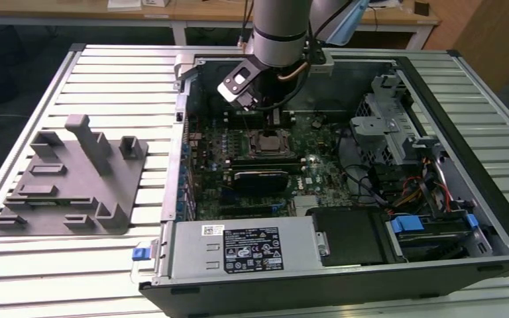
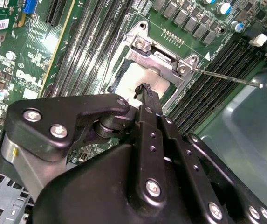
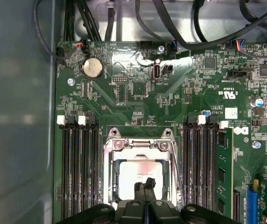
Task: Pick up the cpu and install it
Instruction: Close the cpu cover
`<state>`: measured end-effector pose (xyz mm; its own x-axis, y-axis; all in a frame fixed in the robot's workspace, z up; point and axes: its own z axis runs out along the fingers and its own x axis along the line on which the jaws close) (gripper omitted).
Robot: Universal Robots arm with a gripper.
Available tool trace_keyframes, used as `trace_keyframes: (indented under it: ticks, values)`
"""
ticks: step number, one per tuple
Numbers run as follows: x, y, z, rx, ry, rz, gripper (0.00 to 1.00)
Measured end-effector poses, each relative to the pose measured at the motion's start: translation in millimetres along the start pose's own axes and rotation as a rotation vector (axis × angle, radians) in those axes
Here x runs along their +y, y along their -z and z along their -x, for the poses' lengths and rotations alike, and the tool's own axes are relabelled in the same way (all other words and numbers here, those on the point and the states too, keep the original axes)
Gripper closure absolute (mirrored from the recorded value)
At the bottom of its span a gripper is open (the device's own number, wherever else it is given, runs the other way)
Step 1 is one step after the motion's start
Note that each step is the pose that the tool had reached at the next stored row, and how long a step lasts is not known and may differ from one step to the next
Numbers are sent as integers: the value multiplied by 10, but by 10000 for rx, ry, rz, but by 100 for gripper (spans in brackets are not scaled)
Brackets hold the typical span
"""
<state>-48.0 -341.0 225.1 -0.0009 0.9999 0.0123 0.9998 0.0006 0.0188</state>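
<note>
The cpu (image 3: 134, 176) is a silvery-white square lying flat in the motherboard socket, framed by the metal socket bracket (image 3: 140, 144). In both wrist views my gripper (image 3: 145, 185) hangs just above the chip, its two black fingertips (image 2: 145, 89) pressed together with nothing between them. The chip's near part (image 2: 131, 81) is partly hidden behind the fingers. In the exterior view the gripper (image 1: 270, 114) is inside the open computer case, directly over the socket (image 1: 270, 141).
Memory slots (image 3: 79, 168) flank the socket on both sides. A thin socket lever (image 2: 226, 77) sticks out sideways. An upright circuit board (image 1: 259, 177), power supply (image 1: 241, 248) and drive cage (image 1: 387, 126) sit in the case. A grey plastic fixture (image 1: 69, 179) stands on the table at the exterior view's left.
</note>
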Motion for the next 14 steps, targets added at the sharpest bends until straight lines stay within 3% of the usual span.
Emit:
trace_keyframes:
  ticks: [6,14]
  values:
    - [0,-1,0,3,115,-1,89]
    - [0,-3,0,30,1504,-17,89]
